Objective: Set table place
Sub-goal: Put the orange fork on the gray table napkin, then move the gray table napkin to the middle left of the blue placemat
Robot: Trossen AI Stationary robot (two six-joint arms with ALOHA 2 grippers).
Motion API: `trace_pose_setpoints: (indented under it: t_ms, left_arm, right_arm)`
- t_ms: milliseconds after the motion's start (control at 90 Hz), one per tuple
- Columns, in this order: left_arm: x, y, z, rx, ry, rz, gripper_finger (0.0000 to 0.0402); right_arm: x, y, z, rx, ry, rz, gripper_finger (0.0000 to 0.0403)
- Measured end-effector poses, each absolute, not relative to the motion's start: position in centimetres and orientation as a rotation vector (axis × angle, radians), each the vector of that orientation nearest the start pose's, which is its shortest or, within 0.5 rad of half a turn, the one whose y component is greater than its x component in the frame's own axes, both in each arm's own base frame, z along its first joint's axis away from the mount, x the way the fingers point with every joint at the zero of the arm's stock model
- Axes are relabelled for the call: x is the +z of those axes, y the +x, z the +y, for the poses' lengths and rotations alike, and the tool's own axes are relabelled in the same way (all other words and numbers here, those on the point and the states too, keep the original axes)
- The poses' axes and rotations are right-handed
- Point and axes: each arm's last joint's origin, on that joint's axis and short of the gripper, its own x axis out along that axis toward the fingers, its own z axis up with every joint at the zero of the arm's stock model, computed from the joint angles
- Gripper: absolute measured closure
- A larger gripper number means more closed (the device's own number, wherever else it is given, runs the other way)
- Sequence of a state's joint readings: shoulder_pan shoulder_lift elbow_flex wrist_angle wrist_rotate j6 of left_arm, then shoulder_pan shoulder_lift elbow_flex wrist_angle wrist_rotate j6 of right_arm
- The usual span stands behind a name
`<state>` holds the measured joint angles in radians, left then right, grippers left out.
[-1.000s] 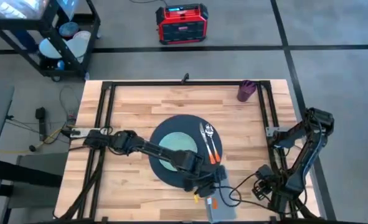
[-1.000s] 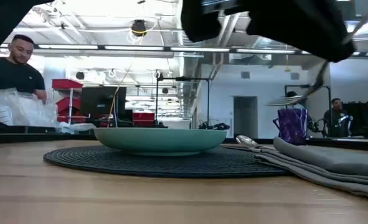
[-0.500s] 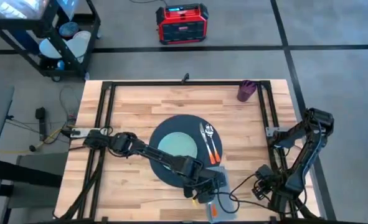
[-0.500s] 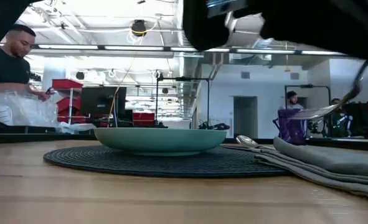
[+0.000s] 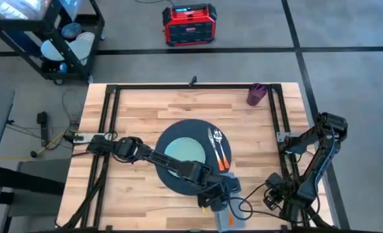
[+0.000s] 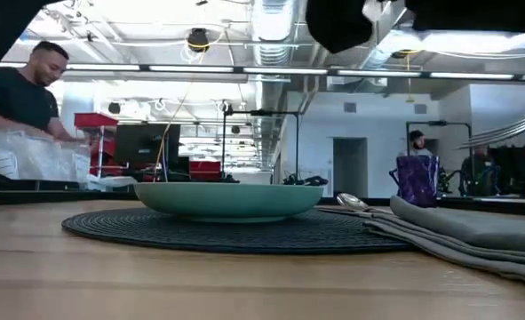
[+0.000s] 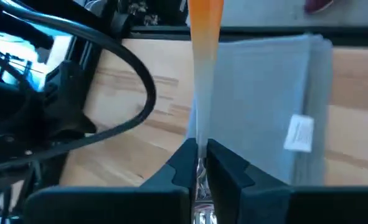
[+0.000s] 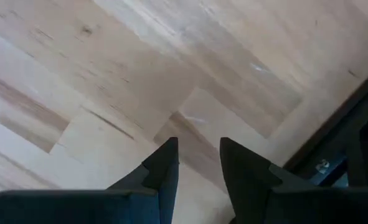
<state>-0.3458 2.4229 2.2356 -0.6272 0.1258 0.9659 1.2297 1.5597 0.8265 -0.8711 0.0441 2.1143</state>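
Orange-handled utensil (image 7: 203,37) is pinched tight in the left gripper (image 7: 199,163), which has slid out over the napkin (image 7: 264,106) just beside the placemat (image 5: 172,178) on the table (image 5: 146,107), so it's probably landing there; right gripper (image 8: 198,163) waits, jaws narrowly apart.

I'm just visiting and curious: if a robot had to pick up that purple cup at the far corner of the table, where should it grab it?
Probably by the side wall near the rim, coming down from above. The purple cup stands upright on the table with bare wood around it, though a black frame rail runs close beside it, so fingers should straddle the cup along that rail.
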Motion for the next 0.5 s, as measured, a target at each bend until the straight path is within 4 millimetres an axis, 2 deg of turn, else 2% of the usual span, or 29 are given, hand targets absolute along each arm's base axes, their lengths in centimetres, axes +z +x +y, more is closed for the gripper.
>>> trace_pose_setpoints:
  t_ms: [367, 500]
  left_arm:
    - [22.13, 50.55, -18.32, -0.806, 0.925, 0.536, 0.0377]
    - [21.58, 50.18, -17.6, -0.736, 0.824, 0.683, 0.0377]
  right_arm:
    - [15.18, 8.1, 22.34, -0.67, 0.65, 1.416, 0.0296]
    - [15.2, 8.51, 22.58, -0.593, 0.633, 1.442, 0.0296]
